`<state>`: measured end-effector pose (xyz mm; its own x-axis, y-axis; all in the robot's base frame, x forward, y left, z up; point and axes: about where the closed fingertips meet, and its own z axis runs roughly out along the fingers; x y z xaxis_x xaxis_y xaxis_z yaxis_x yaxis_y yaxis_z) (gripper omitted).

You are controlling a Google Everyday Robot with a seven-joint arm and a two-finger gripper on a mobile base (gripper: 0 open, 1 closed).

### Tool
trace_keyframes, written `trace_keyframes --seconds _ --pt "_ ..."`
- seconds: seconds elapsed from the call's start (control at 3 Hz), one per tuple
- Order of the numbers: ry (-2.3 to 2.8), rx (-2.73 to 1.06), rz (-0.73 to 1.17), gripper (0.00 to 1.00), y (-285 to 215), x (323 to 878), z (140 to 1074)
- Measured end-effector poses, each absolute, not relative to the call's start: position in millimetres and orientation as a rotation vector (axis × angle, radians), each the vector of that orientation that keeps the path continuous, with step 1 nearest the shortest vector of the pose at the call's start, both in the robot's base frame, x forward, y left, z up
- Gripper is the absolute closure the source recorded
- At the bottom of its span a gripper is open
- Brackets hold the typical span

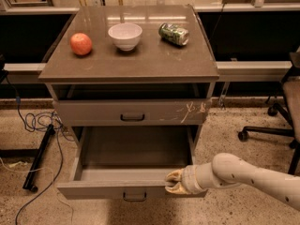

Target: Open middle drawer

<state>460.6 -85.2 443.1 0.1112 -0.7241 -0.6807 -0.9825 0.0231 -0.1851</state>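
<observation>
In the camera view, the middle drawer (117, 189) stands well out of the cabinet (131, 62). Its deep box is open to us and its front hangs far forward of the scratched drawer (93, 112) above, which sits flush. We judge the opening largely done, with perhaps a little travel left.

The gripper (174, 182) is at the right end of that drawer's front, on the top edge and not on the small dark handle (134, 197), which lies lower and to its left. We take that hold as chosen because the rim gives a straight pull along the slide. The jaws appear to be opening at the edge, one fingertip (175, 174) above and the other against the front face. The contact is hard to make out, so this is our reading only. The pale arm (248, 176) reaches in from the lower right, level with the rim.

On the cabinet top, the apple (81, 43), bowl (125, 35) and can (174, 34) rest well clear of the work.
</observation>
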Motion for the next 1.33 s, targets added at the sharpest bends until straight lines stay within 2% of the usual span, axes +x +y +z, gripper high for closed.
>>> trace_keyframes --seconds 1.0,1.33 --pt "1.668 -1.756 0.519 0.09 -85.1 460.5 443.1" --pt "1.668 -1.756 0.519 0.0 -85.1 460.5 443.1"
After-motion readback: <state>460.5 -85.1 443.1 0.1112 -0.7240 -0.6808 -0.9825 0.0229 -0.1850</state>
